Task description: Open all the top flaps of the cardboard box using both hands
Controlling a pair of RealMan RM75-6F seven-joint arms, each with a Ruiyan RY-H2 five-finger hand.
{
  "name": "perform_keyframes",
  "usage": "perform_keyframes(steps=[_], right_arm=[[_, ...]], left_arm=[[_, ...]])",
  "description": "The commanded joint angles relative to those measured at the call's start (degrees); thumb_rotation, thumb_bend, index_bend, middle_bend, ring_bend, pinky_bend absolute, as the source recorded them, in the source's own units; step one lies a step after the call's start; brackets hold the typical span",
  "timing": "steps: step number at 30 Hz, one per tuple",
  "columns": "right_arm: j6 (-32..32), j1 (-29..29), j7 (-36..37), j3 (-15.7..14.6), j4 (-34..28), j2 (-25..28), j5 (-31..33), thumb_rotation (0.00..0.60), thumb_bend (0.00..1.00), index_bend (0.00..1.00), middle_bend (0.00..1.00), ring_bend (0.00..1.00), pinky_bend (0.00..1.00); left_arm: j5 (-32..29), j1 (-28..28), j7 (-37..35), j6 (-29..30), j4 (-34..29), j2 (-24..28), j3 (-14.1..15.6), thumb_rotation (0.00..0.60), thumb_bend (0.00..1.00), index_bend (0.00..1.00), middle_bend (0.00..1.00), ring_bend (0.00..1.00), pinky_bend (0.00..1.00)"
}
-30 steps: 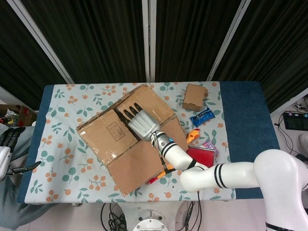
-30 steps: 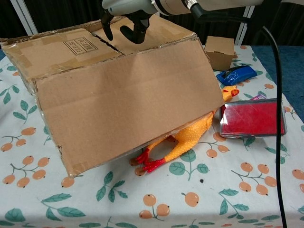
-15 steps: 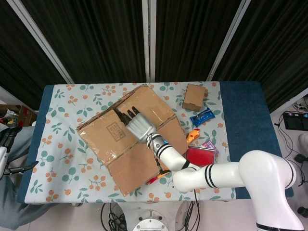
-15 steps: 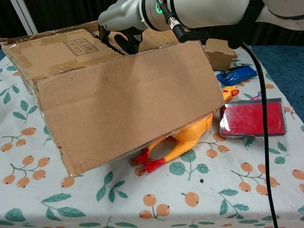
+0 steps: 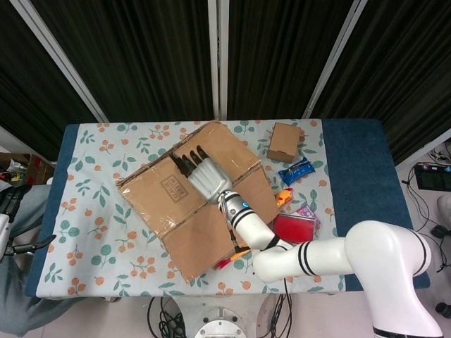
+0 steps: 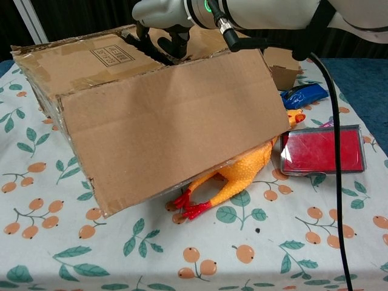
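Observation:
A large cardboard box [image 5: 176, 211] lies skewed on the table, with its taped top flaps [image 6: 91, 60] down flat. My right hand [image 5: 206, 176] rests on top of it, its dark fingertips [image 5: 187, 162] dug into the seam between the two flaps. The chest view shows the same hand [image 6: 162, 18] arched over that seam, fingers [image 6: 165, 47] pointing down and holding nothing. The box's long near flap [image 6: 176, 127] hangs down over the front. My left hand [image 5: 13, 211] hangs off the table's left edge, fingers spread and holding nothing.
A yellow rubber chicken [image 6: 239, 176] lies partly under the box's near flap. To its right lie a red case [image 6: 321, 148] and a blue packet [image 6: 303, 96], and a small cardboard box [image 5: 285, 142] stands at the back right. The floral tablecloth [image 5: 84, 232] is bare to the left.
The big box has slid slightly right and away under my right hand, whose fingers went deeper into the seam. My left hand stayed put at the left edge.

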Motion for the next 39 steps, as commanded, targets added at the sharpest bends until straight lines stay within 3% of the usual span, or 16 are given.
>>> perform_keyframes(steps=[1, 20, 30, 39], right_arm=[[1.6, -0.4, -0.2, 0.6, -1.5, 1.1, -0.8, 0.600, 0.69, 0.39, 0.00, 0.00, 0.00], [6.6, -5.4, 1.6, 3.4, -12.0, 14.8, -3.1, 0.600, 0.69, 0.39, 0.00, 0.00, 0.00], [4.9, -10.1, 7.2, 4.1, -13.3, 20.9, -6.1, 0.600, 0.70, 0.39, 0.00, 0.00, 0.00], [1.7, -15.1, 13.0, 3.4, -10.0, 24.8, -8.8, 0.600, 0.70, 0.39, 0.00, 0.00, 0.00]], left_arm=[[0.0, 0.0, 0.1, 0.0, -0.1, 0.1, 0.0, 0.358, 0.04, 0.09, 0.10, 0.08, 0.20], [0.7, -1.0, 1.9, -0.5, -2.6, 0.5, -0.3, 0.359, 0.04, 0.09, 0.10, 0.08, 0.20], [0.1, -2.1, 3.4, -2.1, -4.1, 0.3, -0.5, 0.362, 0.04, 0.09, 0.10, 0.08, 0.20], [-0.7, -2.9, 5.6, -3.2, -5.7, 0.2, -0.7, 0.361, 0.04, 0.09, 0.10, 0.08, 0.20]])
